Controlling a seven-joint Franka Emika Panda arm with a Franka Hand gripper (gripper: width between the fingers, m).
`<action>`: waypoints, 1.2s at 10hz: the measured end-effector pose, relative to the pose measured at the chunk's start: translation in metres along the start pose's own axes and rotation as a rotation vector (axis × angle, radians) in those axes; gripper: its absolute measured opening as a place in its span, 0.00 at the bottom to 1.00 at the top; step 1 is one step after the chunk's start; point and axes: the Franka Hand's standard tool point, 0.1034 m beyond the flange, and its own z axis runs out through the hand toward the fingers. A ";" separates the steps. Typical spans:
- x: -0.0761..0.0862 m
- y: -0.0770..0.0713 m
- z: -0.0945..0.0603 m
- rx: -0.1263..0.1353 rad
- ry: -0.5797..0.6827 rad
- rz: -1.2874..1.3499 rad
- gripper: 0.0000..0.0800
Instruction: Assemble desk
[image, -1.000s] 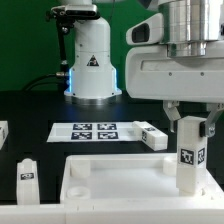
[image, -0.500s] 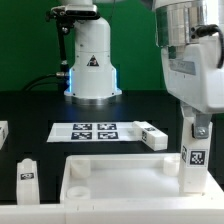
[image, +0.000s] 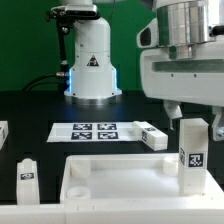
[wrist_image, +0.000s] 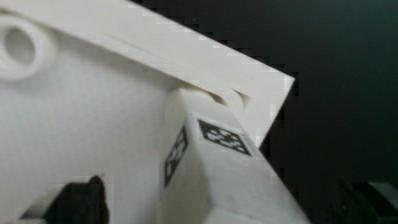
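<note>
Gripper (image: 193, 118) wide open, nothing in its hold. Hangs over the panel's (image: 120, 161) corner at the exterior view's right, fingers (wrist_image: 75, 200) spread to either side of an upright leg (image: 192, 155) and clear of it in the wrist view. Stands in that corner of the panel, that leg, tagged face toward the exterior camera. Round socket (wrist_image: 18, 45) at another corner of the panel, seen from the wrist. Beyond the panel's far edge, a second leg (image: 152, 137) lying flat, just beside the marker board (image: 95, 130). Off the panel's end at the exterior view's left, a third leg (image: 27, 172) lying flat on the table (image: 30, 115). Farther behind the panel, a white robot base (image: 91, 65).
</note>
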 end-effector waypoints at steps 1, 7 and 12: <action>-0.003 -0.002 0.000 0.000 -0.002 -0.063 0.80; 0.008 -0.004 0.003 -0.015 0.020 -0.573 0.81; 0.009 0.001 0.004 -0.022 0.026 -0.140 0.36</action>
